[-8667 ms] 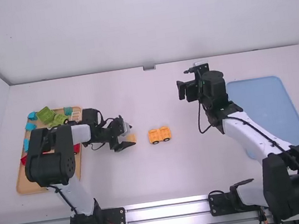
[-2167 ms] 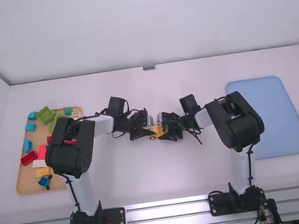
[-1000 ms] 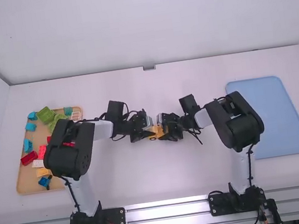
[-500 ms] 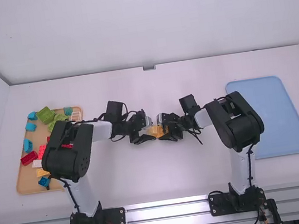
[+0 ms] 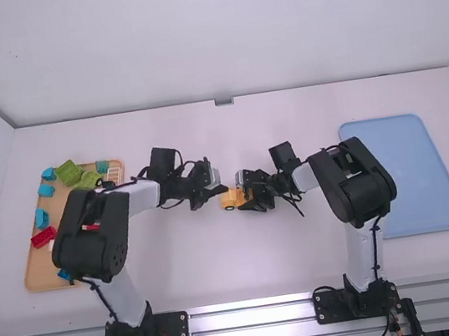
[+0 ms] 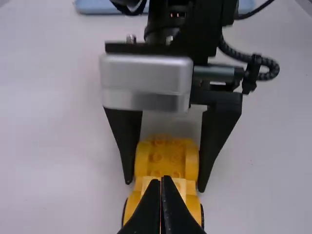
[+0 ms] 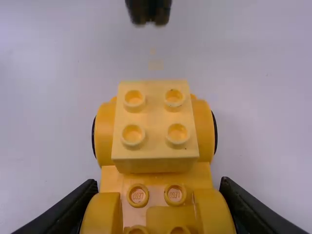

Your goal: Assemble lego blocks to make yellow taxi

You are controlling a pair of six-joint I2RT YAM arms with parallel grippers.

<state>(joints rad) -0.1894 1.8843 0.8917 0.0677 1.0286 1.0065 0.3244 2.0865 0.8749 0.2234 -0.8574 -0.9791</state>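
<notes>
Above the table's middle, my left gripper (image 5: 223, 189) hangs just left of the yellow car base (image 5: 228, 200), its two fingers together. From the right, my right gripper (image 5: 246, 202) is shut on the base. The left wrist view has the left gripper (image 6: 162, 181) shut over the near end of the yellow base (image 6: 168, 158), with the right gripper's fingers on both sides. In the right wrist view, a pale yellow four-stud block (image 7: 155, 124) rests on the base's far wheeled end, turned slightly askew. The right gripper (image 7: 158, 200) clasps the base's near part (image 7: 212, 214).
At the far left, a wooden tray (image 5: 34, 277) holds green pieces (image 5: 67, 172), blue blocks (image 5: 42, 218) and a red block (image 5: 44, 237), partly under the left arm. A blue tray (image 5: 415, 173) lies on the right.
The right arm came in and took hold of the car base. The left gripper carried the pale block over, let go, and has now drawn back slightly, uncovering the base's left wheel.
</notes>
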